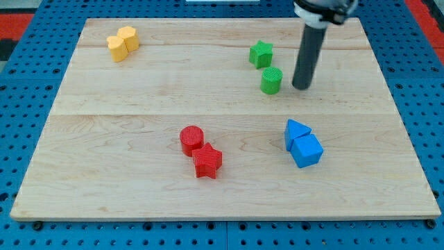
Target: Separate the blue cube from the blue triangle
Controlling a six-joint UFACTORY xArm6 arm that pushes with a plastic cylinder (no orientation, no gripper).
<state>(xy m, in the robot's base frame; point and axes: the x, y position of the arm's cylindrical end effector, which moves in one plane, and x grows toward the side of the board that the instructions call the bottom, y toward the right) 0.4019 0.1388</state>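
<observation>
Blocks, eight. Blue, two: blue cube touching blue triangle, lower right. Green, two: star, cylinder. Red, two: cylinder, star. Yellow, two, touching. My tip: fingerless, right of green cylinder.

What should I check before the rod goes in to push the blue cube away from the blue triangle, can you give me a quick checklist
1. My tip in view: ok, its end shows at the view's upper right.
2. Blue cube and blue triangle located: ok, touching, the triangle toward the view's top.
3. Separation done: not ok, no gap shows between them.
4. Tip placed to push: not ok, it stands above the pair, beside the green cylinder, not at the seam.
5. Path down to the pair: ok, bare board lies between the tip and the triangle.
6. Room for the cube to slide: ok, but the table edge lies to the view's right and bottom.
</observation>
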